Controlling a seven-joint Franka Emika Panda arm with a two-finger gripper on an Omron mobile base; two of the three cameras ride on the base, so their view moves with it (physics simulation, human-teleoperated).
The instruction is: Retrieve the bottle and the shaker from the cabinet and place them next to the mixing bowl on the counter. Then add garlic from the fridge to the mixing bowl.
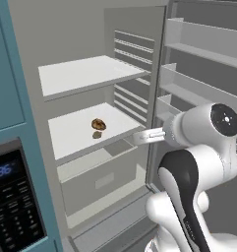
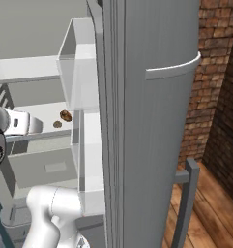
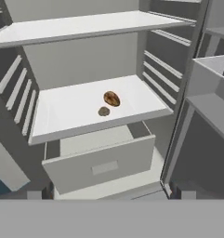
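Observation:
The grey fridge point(image 1: 66, 29) stands open, its door point(image 2: 147, 121) swung out to the right. On its middle white shelf point(image 3: 71, 109) lies the garlic point(image 3: 111, 98), a small mottled brown lump, also seen as the garlic point(image 1: 98, 124) and the garlic point(image 2: 65, 115) from the base. A smaller, duller brown lump point(image 3: 103, 111) sits just in front of it. My gripper point(image 1: 138, 138) hovers outside the fridge, in front of the shelf's right end and well short of the garlic. Its fingertips point(image 3: 34, 194) stand wide apart, open and empty.
A pulled-out drawer point(image 3: 99, 165) juts forward under the shelf. Door racks point(image 1: 203, 49) hang to the right of the hand. A dark control panel point(image 1: 12, 197) in a teal front point(image 1: 7, 64) stands at left. Brick wall point(image 2: 219, 72) and wood floor point(image 2: 210, 208) lie beyond the door.

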